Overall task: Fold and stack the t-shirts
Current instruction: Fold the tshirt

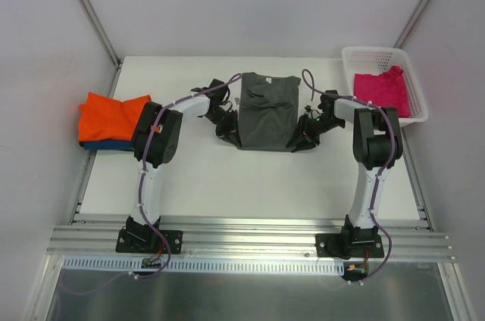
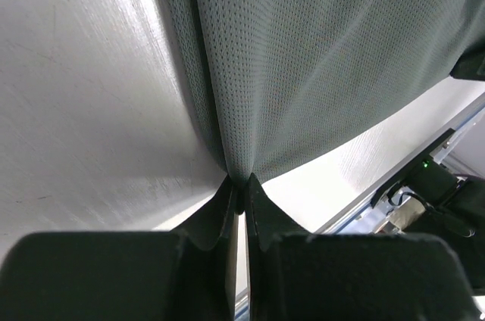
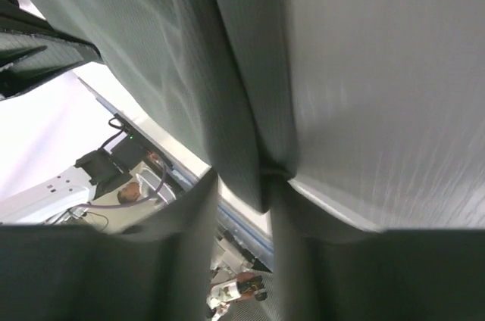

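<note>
Dark grey t-shirt (image 1: 265,109), a fine dotted knit with soft creases, lies flat mid-way across the white table (image 1: 227,185), between the arms. The left gripper (image 2: 239,185) pinches a bunched fold at its near-left corner. The right gripper (image 3: 265,177) is closing on the near-right fold.

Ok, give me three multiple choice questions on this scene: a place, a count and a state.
1. Where is the pink t-shirt? A in the white basket; B folded at centre; C on the floor.
2. How many t-shirts show from above? A two; B four; C six.
3. The left gripper is: A wide open; B shut on the dark grey t-shirt; C shut on the basket.
Answers: A, it lies inside the basket; B, grey, pink, and orange t-shirt on blue t-shirt; B, it pinches grey cloth.
</note>
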Robot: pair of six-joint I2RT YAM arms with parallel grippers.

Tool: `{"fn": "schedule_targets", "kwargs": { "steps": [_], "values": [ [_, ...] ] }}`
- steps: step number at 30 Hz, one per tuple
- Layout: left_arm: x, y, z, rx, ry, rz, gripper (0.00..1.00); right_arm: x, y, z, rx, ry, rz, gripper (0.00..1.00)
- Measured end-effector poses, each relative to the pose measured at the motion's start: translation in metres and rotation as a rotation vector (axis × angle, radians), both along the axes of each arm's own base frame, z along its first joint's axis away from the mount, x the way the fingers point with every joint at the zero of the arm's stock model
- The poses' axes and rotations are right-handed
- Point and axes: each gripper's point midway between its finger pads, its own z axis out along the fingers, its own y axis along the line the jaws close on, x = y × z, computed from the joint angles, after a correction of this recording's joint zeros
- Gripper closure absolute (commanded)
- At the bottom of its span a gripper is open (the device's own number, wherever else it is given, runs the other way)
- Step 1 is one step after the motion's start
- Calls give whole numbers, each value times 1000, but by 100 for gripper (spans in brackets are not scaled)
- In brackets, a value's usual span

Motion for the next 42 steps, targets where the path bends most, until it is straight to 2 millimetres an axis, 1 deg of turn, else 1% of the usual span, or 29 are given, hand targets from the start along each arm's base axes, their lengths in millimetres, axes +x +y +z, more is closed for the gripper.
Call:
{"fn": "schedule_targets", "kwargs": {
  "steps": [1,2,6,10,12,15,20,23,25,30,32,35,42],
  "values": [
    [0,0,0,0,1,0,100,2,0,-1,-1,-5,3,79],
    [0,0,0,0,1,0,100,4,1,-2,-1,-10,7,99],
    [0,0,0,0,0,0,100,9,1,-4,-7,-17,20,100],
    [0,2,2,5,-10,-1,100,11,0,4,-5,-30,36,99],
    [-3,4,7,7,-15,-4,100,8,-1,10,-1,-30,43,99],
    [-6,5,21,-2,-44,-17,100,4,-3,25,12,-39,45,99],
    [-2,4,59,-39,-151,-43,100,2,-5,56,34,-94,47,99],
    [-1,4,78,-56,-208,-59,100,0,-4,76,46,-137,49,99],
    [-3,3,89,-65,-237,-72,100,-1,-4,88,56,-164,50,100],
    [-7,8,108,-66,-287,-89,100,-7,0,112,76,-216,59,99],
    [-8,10,116,-63,-308,-96,100,-8,1,120,82,-235,61,100],
    [-6,10,127,-68,-341,-103,100,-8,2,127,88,-252,63,99],
    [6,11,147,-74,-394,-103,100,4,4,145,99,-306,54,99]
  ]
}}
